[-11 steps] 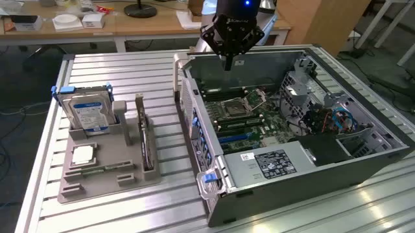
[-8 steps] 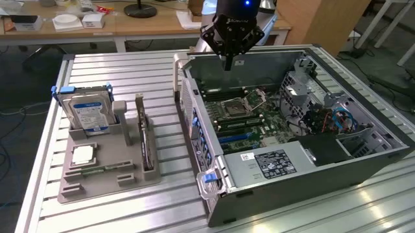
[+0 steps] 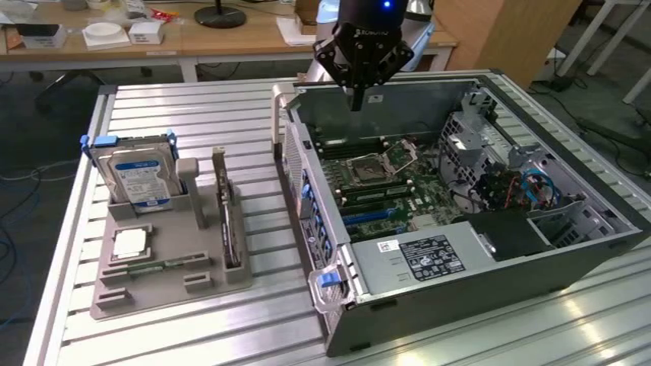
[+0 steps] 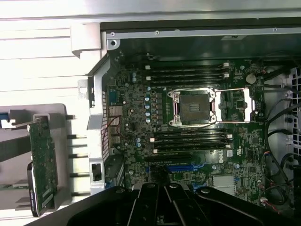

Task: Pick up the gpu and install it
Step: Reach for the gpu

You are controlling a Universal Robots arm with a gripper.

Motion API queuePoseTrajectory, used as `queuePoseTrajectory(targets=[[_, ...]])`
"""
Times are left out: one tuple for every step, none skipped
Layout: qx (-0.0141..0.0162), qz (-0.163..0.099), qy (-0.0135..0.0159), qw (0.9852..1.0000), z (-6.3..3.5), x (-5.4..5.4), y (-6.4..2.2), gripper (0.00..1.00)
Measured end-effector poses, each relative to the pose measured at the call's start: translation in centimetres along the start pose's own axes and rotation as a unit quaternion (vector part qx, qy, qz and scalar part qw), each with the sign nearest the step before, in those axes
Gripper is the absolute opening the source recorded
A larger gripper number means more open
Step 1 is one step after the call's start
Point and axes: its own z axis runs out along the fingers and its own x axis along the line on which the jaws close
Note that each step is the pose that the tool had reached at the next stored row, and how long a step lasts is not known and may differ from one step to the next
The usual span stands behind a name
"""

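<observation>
Writing: we read a Dell mark on the motherboard (image 4: pixel 188 122), beside the lower memory slots. The black label (image 3: pixel 432 255) on the power supply carries white print too small for us to read. The blue-and-white label on the hard drive (image 3: pixel 137 179) is likewise unreadable.
Surface: we see a ribbed aluminium table (image 3: pixel 203 107) with long slots running across it.
Room: wooden desks (image 3: pixel 234 42) stand behind the table, carrying small white boxes (image 3: pixel 107 34) and a black round stand base (image 3: pixel 221 17). Cables trail over a dark floor at both sides.
Counts: one open computer case (image 3: pixel 569 259), one grey holder (image 3: pixel 152 293), one hard drive and one gpu (image 3: pixel 229 221). The memory slots form two banks, one on each side of the processor socket (image 4: pixel 194 107).
Gpu: we find it standing on its long edge in the grey holder, on the side nearest the case. It is apart from the hard drive, which stands upright at the holder's far end.
Gripper: the gripper (image 3: pixel 356 103) hangs over the inside of the open case. Its fingers are pressed together with nothing between them, and it is well apart from the gpu.
</observation>
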Motion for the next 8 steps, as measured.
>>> queuePoseTrajectory(targets=[[0.0, 0.0, 0.0, 1.0, 0.0, 0.07, 0.0, 0.1], [0.0001, 0.0, 0.0, 1.0, -0.01, 0.15, -0.01, 0.1], [0.0, 0.0, 0.0, 1.0, -0.01, 0.23, -0.02, 0.1], [0.0, 0.0, 0.0, 1.0, -0.01, 0.31, -0.02, 0.1], [0.0, 0.0, 0.0, 1.0, -0.01, 0.4, -0.03, 0.1], [0.0001, 0.0, 0.0, 1.0, -0.02, 0.5, -0.04, 0.1], [0.0, 0.0, 0.0, 1.0, -0.02, 0.61, -0.05, 0.1], [0.0, 0.0, 0.0, 1.0, -0.02, 0.7, -0.05, 0.1]])
